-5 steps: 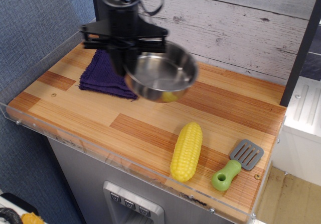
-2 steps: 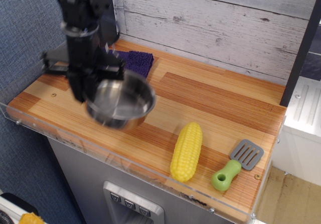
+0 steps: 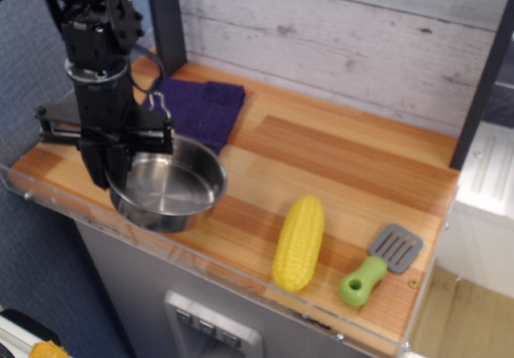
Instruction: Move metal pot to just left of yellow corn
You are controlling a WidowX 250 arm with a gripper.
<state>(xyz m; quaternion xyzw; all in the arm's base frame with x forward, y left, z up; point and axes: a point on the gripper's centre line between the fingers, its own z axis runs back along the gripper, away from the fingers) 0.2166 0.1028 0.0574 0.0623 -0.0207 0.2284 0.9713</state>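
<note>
The metal pot [image 3: 169,185] is a shallow shiny steel pan, low over the front left of the wooden counter, a wide gap to the left of the yellow corn [image 3: 299,241]. My gripper [image 3: 108,169] is shut on the pot's left rim and holds it level; whether the pot touches the wood I cannot tell. The thin wire loop handle [image 3: 158,103] sticks up behind the gripper. The corn lies lengthwise near the front edge, right of centre.
A folded purple cloth [image 3: 202,111] lies at the back left, just behind the pot. A grey toy spatula with a green handle [image 3: 373,267] lies right of the corn. A clear plastic lip [image 3: 241,274] runs along the counter's front edge. A plank wall stands behind.
My gripper has carried the pot from above the purple cloth forward and left, and lower, to the front left of the counter. The corn and spatula have not moved.
</note>
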